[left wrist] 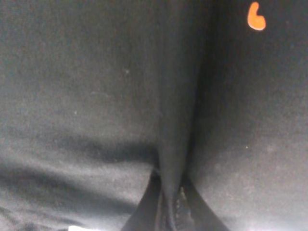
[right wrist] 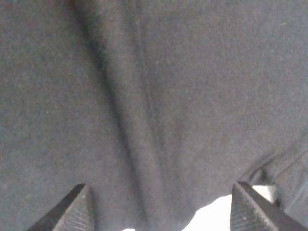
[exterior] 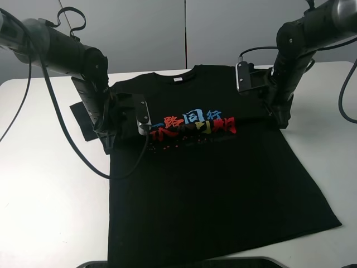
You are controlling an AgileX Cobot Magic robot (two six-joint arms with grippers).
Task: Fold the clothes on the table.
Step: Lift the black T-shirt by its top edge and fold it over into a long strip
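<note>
Fingers first: the left fingers (left wrist: 185, 215) are clamped tight on a raised ridge of the shirt (exterior: 212, 190). Black cloth is pinched between them, at the shirt's left side beside the print. The right fingers (right wrist: 72, 211) stand wide apart, low over the right shoulder and gripping nothing, with white table (exterior: 44, 212) peeking between them. The print (exterior: 195, 125) runs across the chest in red, blue and yellow Chinese characters. The upper row looks like 路同行; the lower row is too rumpled to read. There's a white neck label (exterior: 177, 80), its writing too small to read. The shirt lies flat mid-table, collar to the far edge, hem to the near edge, long axis far-to-near and slightly skewed. The cloth is a soft matte knit; the table is smooth with rounded corners.
</note>
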